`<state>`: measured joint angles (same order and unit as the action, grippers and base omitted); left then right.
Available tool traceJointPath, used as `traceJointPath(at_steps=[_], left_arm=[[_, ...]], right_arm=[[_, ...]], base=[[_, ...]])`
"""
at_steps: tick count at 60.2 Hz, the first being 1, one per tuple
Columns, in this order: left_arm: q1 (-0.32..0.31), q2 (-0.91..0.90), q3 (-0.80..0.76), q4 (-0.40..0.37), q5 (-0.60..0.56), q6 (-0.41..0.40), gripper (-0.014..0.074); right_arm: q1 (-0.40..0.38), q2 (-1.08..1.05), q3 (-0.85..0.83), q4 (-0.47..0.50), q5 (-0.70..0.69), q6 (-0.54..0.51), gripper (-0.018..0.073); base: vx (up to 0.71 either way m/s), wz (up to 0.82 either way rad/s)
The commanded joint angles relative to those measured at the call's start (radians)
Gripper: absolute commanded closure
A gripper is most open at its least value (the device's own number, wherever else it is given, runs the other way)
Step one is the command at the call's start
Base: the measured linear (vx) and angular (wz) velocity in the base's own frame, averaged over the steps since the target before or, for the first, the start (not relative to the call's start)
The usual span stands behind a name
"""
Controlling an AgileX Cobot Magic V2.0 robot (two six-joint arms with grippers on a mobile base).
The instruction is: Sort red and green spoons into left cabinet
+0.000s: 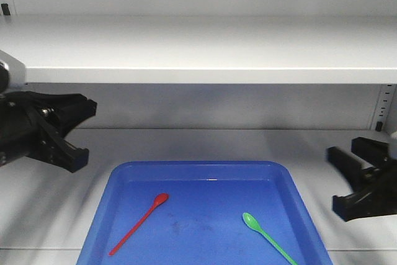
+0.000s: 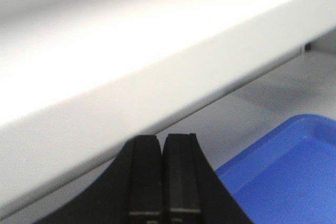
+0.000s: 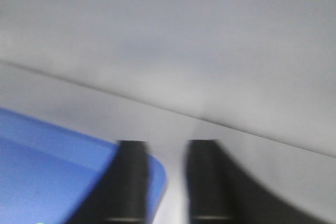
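Spoons: one red spoon (image 1: 139, 223), one green spoon (image 1: 268, 238); left hand (image 2: 163, 145) pressed together; right hand (image 3: 167, 153) narrowly parted.

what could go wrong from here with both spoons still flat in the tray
The red spoon and green spoon lie flat on the blue tray, so a pincer may slip off the thin handles or scrape the tray floor. The upper shelf overhangs the left pincer, which could knock its edge when lifting. The right pincer sits close to the tray rim.

Black angular grippers — left gripper (image 1: 79, 131), right gripper (image 1: 342, 181) — matte plastic fingers.
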<state>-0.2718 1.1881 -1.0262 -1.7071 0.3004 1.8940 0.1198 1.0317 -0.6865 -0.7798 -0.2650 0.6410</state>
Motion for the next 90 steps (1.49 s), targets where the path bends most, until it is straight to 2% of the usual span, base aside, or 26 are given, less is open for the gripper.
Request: traceJointPath(at_steps=[1,6,13,22,31,39,48,55,67,90], left_arm=[[-0.008,-0.062,-0.006,-0.092,0.029,-0.028,0.0603],[-0.008,-0.098,0.035,-0.092,0.025,-0.064,0.0597],[-0.008,-0.169,0.121,-0.092,0.010,-0.067,0.0597],[-0.008,-0.315,0.283,-0.095,-0.027,-0.078,0.0597],[-0.008,-0.495,0.428,-0.093,-0.093,-0.139,0.0597],[-0.008,-0.659,0.545,-0.093,-0.128,-0.183,0.0597],[-0.008,-0.810,0.662,-0.092,-0.130,-0.192,0.0597],[-0.008,-0.879,0.729,-0.092,-0.137,-0.193,0.0597],[-0.008,-0.897,0.753,-0.092,-0.112,-0.193,0.0596],[-0.008,-0.897,0.753,-0.092,-0.064,-0.193,0.0596]], right_arm=[[0.000,-0.073,-0.032,0.024,-0.005,0.043,0.0578],[0.000,-0.119,-0.031,0.024,0.030,0.095,0.0572],[0.002,-0.195,-0.029,0.022,0.099,0.140,0.0570],[0.002,-0.303,-0.029,0.024,0.230,0.145,0.0568],[0.002,-0.411,-0.017,0.024,0.349,0.132,0.0566],[0.002,-0.513,0.095,0.045,0.353,0.135,0.0564],[0.002,-0.643,0.232,0.110,0.350,0.134,0.0564],[0.002,-0.727,0.299,0.113,0.348,0.125,0.0564],[0.002,-0.748,0.321,0.107,0.301,0.119,0.0562],[0.002,-0.747,0.321,0.109,0.305,0.141,0.0562]], base=[[0.00,0.00],[0.00,0.00],[0.00,0.00],[0.00,0.00],[0.00,0.00],[0.00,0.00],[0.00,0.00],[0.00,0.00],[0.00,0.00],[0.00,0.00]])
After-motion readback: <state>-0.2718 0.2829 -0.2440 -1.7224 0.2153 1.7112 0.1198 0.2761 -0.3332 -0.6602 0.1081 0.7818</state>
